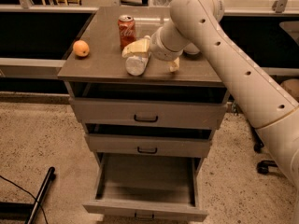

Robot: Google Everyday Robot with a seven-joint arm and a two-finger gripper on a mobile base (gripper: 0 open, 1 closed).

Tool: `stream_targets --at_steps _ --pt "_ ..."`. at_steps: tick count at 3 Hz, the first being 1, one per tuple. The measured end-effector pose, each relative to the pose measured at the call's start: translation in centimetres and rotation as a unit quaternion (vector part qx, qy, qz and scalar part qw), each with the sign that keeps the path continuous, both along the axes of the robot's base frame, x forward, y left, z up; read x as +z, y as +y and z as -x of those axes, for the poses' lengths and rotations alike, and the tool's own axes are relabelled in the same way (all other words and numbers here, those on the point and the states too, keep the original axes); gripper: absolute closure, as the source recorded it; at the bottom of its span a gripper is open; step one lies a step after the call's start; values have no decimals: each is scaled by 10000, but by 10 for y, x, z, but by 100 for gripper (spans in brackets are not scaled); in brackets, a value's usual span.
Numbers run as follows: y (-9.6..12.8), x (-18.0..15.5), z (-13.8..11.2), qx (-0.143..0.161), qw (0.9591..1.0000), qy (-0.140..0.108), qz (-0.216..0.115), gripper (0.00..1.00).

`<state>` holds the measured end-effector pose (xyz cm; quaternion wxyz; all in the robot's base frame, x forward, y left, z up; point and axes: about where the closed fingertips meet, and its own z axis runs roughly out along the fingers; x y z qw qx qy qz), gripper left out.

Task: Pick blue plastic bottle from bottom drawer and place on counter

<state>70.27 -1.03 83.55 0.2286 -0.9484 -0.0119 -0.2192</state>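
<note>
1. Two fingers of the hand stand apart; blue plastic bottle lies on the surface beneath one finger.
2. Placing looks done; next, lift clear without nudging it.

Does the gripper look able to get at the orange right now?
Probably yes. The gripper is over the counter, jaws open by the bottle; the orange sits alone at picture left, the can farther back.

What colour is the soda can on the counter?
The soda can is red, in the camera view; the claw is beside it.
</note>
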Motion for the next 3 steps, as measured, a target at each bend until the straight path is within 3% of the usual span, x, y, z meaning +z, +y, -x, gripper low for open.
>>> stream_targets --at_steps 1,2,3 --pt "-21 48 6 -199 9990 -251 -310 0" --pt "-58 109 11 -781 9946 -498 -468 0" --pt "-58 109 11 -781 9946 -497 -468 0"
